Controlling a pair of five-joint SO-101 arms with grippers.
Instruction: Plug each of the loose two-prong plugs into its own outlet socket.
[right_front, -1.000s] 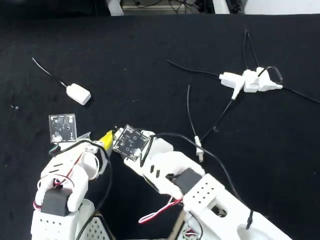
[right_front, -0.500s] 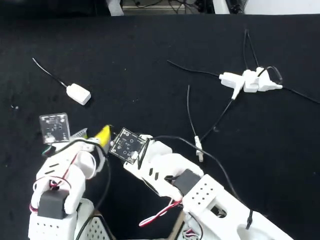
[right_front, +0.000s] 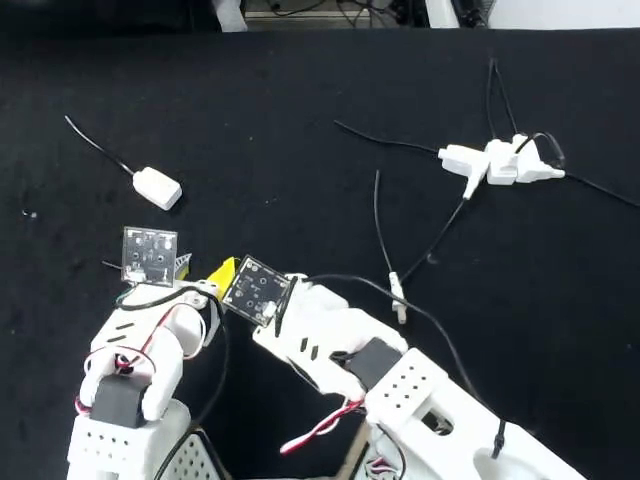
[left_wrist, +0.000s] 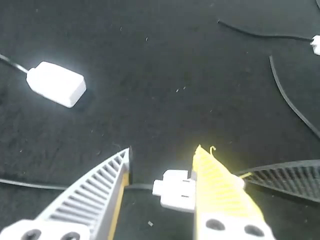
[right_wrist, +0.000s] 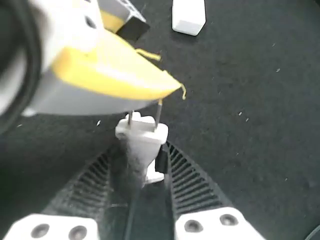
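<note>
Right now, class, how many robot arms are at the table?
2. The left arm stands at the table's near left; the right arm beside it grips a white plug.

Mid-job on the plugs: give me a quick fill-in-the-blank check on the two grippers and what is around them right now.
1. The right gripper is ____ on the two-prong plug.
2. The left gripper has its jaws ____.
3. The left gripper's one coloured finger is ____.
4. The white socket block lies on the ____ table.

Missing words: shut; open; yellow; black.
</note>
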